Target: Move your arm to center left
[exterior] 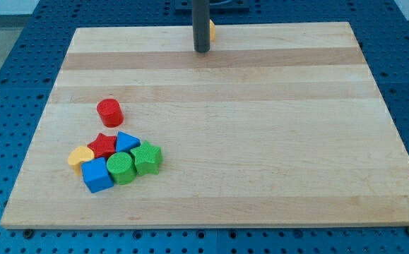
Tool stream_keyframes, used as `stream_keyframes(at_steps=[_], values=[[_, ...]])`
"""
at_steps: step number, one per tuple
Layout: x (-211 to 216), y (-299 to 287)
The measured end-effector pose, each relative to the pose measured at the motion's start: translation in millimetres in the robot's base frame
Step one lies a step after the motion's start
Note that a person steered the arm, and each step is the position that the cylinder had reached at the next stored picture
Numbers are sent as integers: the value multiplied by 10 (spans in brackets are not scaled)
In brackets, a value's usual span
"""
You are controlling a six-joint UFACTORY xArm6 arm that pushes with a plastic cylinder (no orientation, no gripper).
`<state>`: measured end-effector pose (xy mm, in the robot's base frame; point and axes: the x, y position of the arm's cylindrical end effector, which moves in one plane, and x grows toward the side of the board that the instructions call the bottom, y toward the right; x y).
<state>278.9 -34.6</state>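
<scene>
My tip [202, 50] rests near the wooden board's [261, 141] top edge, beside a yellow block [212, 29]; there's no pincer. Blue pegboard [6, 63] surrounds the board.

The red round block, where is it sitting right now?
The red cylinder stands alone at the view's left, just above the cluster, nearest the red star.

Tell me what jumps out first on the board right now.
A tight cluster of blocks sits at the view's lower left: red star, blue cube, green cylinder and others, with a red cylinder just above. My tip stands far off at the view's top centre, beside a partly hidden orange block.
</scene>
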Motion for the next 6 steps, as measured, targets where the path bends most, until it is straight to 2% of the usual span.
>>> stream_keyframes(at_steps=[4, 6], values=[[868, -2069], [1553, -2152]])
